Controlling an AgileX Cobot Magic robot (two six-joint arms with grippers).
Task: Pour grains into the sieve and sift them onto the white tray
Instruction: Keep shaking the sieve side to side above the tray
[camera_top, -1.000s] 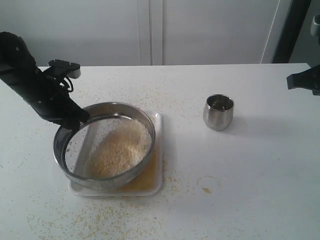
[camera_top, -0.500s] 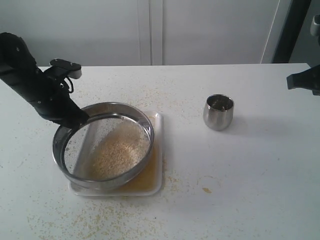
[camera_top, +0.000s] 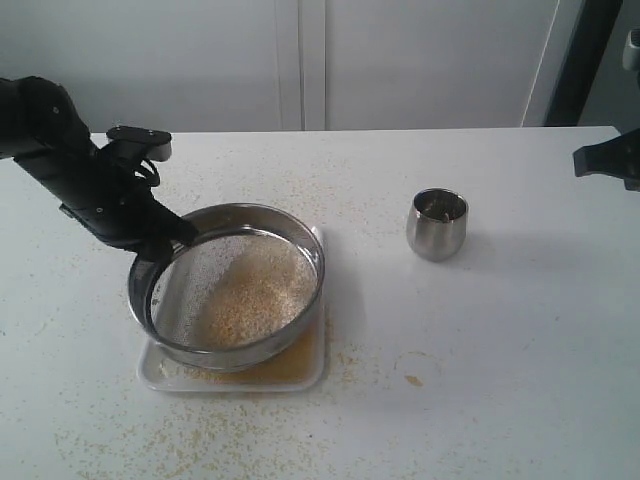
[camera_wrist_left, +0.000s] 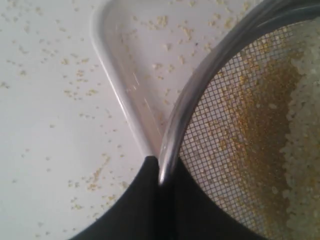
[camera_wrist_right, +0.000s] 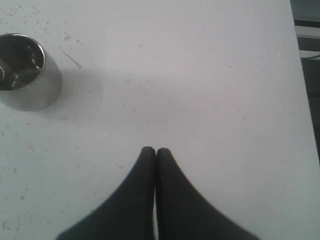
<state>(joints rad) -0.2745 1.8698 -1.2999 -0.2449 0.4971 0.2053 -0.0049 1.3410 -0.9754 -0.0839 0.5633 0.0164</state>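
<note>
Tray (camera_top: 228, 386) lies on the table (camera_top: 500, 350), left of centre. Sieve (camera_top: 185, 275) sits over the tray and covers most of it; the tray's near edge and near-right corner stick out. Whether sieve and tray touch: cannot tell. Grains (camera_top: 250, 295) lie inside the sieve on the mesh. More lie on the tray under the sieve's near-right side, with strays on the table all round the tray. Left gripper (camera_top: 165, 235) is on the sieve rim, above the tray's far-left corner. Cup (camera_top: 437, 224) stands right of the tray, well apart, a little behind. Right gripper (camera_top: 610, 160) is farther right, beyond the cup.
</note>
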